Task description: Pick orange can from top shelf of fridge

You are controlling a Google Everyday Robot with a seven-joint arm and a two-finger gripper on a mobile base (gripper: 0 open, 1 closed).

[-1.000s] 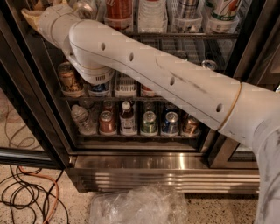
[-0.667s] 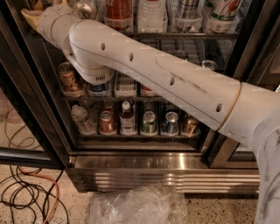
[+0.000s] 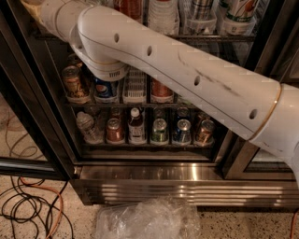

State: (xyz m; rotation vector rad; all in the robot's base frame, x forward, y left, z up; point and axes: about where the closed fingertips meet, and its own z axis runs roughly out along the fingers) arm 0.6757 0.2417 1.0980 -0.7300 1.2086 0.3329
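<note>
You raised the gripper (image 3: 31, 3) to the top-left edge, at the fridge's (image 3: 187, 177) top shelf (image 3: 210, 37) | grip: you couldn't tell | orange can was hidden, grasp unconfirmed, withdrawal remained.

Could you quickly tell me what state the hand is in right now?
Hand: cannot be told; it is out of view past the top-left corner, beyond the arm.

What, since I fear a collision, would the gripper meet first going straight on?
Cannot tell: the gripper is out of frame past the top left corner, where the white robot arm leads, so whatever lies ahead of it is unseen.
</note>
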